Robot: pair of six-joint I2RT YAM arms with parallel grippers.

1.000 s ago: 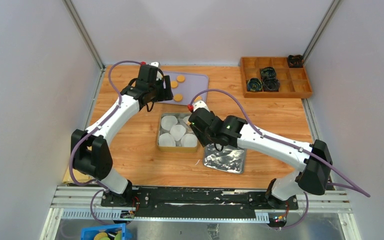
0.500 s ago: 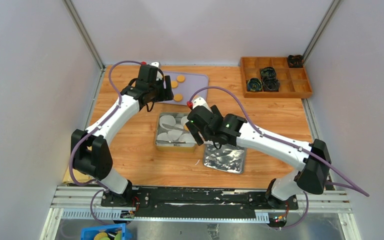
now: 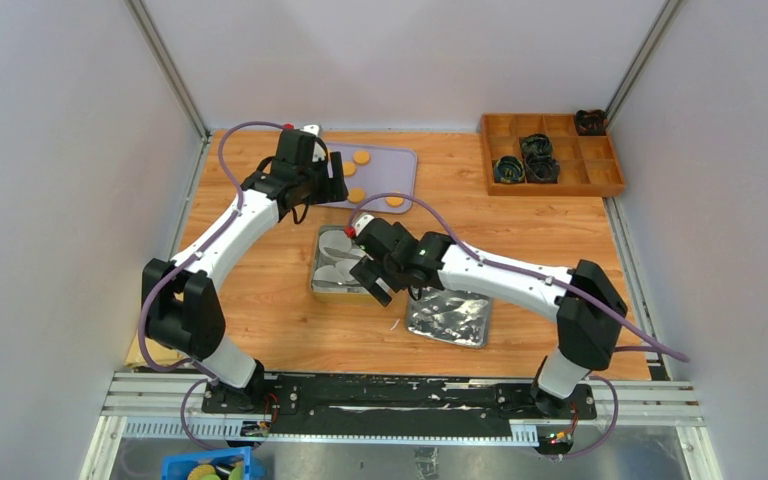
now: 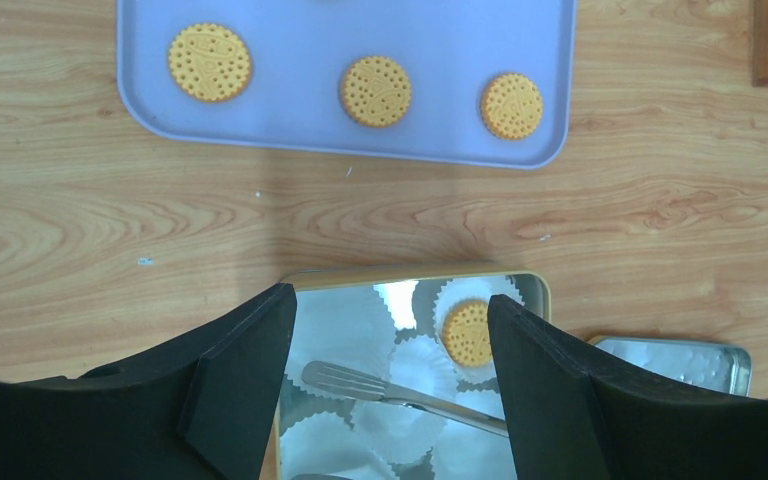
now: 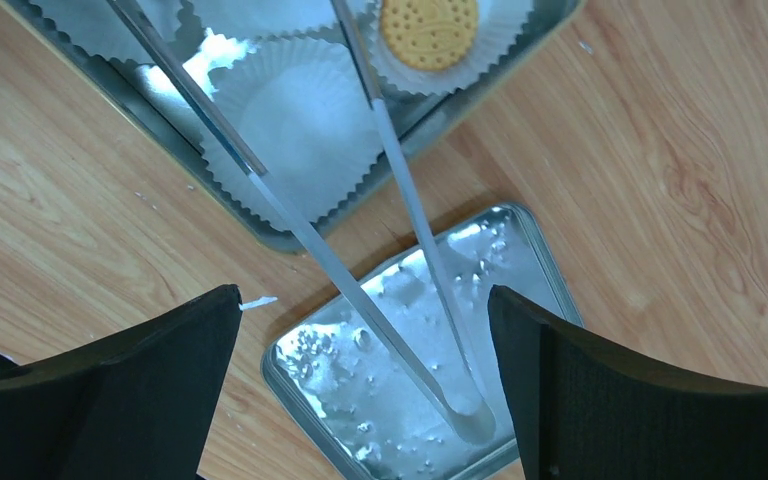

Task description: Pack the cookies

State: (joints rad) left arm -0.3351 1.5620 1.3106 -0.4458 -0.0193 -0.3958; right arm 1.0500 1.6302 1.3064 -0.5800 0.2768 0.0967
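Right hand (image 5: 362, 295) spread wide, gripping nothing, above tongs (image 5: 310, 242). Left hand (image 4: 390, 297) open, empty, hovering above tabletop (image 4: 80, 220) near purple tray (image 4: 290, 40). Tray at 12 o'clock from tin (image 4: 400, 273); silver lid (image 5: 360, 400) at tin's 4 o'clock. Tongs lie free, joined end on lid, tips inside tin. At least four cookies (image 4: 375, 90) on tray. Another cookie (image 4: 467, 332) sits in one of white liners (image 4: 415, 360), tin's 2 o'clock corner.

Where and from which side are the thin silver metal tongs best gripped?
Likely midway along both arms of the thin silver metal tongs, from above, pinching across them: they splay out from a joined end resting on the shiny silver lid, so squeezing there closes the tips.
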